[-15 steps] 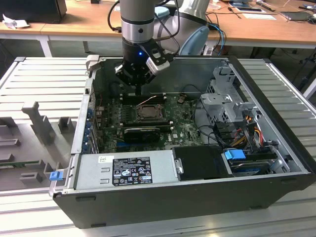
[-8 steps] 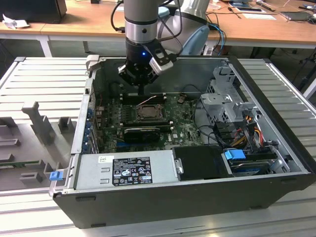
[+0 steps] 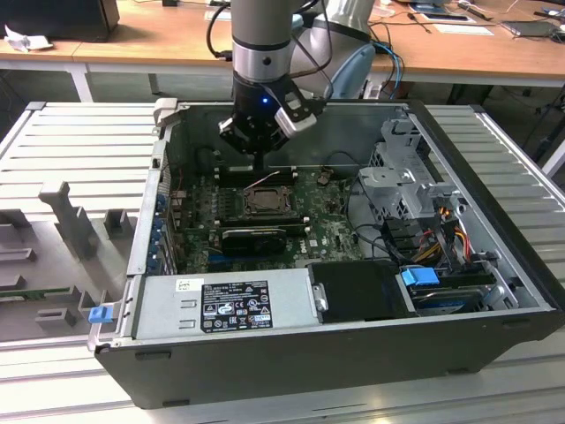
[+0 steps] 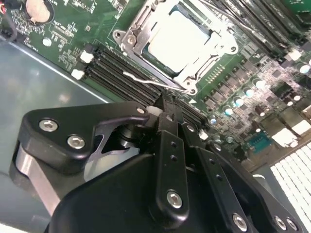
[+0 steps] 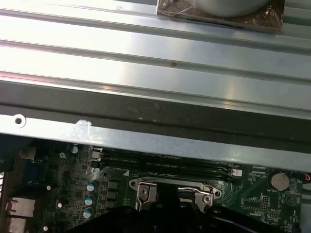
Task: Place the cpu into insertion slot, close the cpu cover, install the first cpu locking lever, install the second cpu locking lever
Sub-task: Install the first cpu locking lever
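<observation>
Gripper (image 4: 164, 105): black, two-fingered, nearest in the second wrist view. Its fingers are drawn together with nothing seen between them, probably so the narrow tip can push rather than grasp.
Locking lever (image 4: 146, 81): thin silver wire just beyond that tip, angled over the long black memory slots (image 4: 109, 65). It looks unlatched; whether the tip touches it I cannot tell.
Cpu cover (image 4: 137, 36): silvery square metal frame, lying flat and closed, apparently to hold the chip down.
Cpu (image 4: 177, 41): pale silver-grey square chip seated inside the cover's cut-out.
Insertion slot (image 3: 264, 201): dark-framed square socket on the green circuit board (image 3: 328, 223), directly beneath the arm in the exterior view.
</observation>
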